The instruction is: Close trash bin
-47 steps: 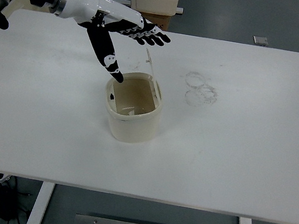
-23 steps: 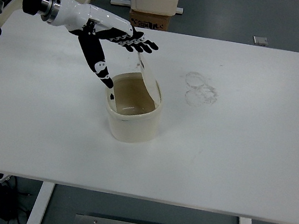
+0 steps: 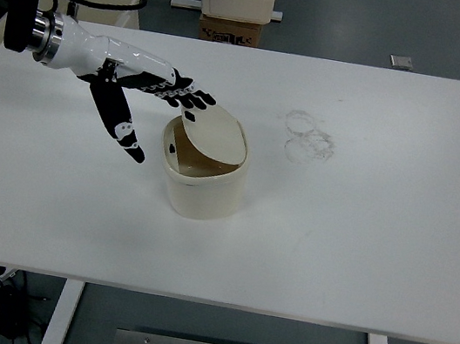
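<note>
Unlabelled trash bin (image 3: 203, 187), lid (image 3: 214, 135) tilted

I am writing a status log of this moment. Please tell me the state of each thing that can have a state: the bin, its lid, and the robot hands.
trash bin: upright on the table, not fully closed.
lid: tilted down over the opening, a gap showing at the near left.
left hand: fingers spread, fingertips at the lid's far left edge, holding nothing.
right hand: not in view.
</note>
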{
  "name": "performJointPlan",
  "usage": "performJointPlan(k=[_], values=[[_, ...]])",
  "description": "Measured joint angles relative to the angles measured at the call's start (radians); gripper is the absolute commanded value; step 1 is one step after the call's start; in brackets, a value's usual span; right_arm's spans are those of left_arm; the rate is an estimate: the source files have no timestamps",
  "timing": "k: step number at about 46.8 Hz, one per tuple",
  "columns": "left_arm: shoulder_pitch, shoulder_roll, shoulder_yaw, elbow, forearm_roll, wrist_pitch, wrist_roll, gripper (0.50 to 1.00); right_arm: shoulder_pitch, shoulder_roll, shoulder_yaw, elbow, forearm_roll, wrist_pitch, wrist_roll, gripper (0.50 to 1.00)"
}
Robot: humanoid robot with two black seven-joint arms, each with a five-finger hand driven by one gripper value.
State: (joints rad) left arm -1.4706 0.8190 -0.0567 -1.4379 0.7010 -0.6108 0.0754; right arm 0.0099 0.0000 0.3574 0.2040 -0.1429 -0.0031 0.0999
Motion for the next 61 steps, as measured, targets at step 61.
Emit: performJointPlan(k=[61], values=[[0.122, 0.045, 0.020, -0.048, 0.052, 0.000, 0.001, 1.000, -0.001, 0.000, 0.000, 0.000, 0.000, 0.000, 0.000, 0.993]])
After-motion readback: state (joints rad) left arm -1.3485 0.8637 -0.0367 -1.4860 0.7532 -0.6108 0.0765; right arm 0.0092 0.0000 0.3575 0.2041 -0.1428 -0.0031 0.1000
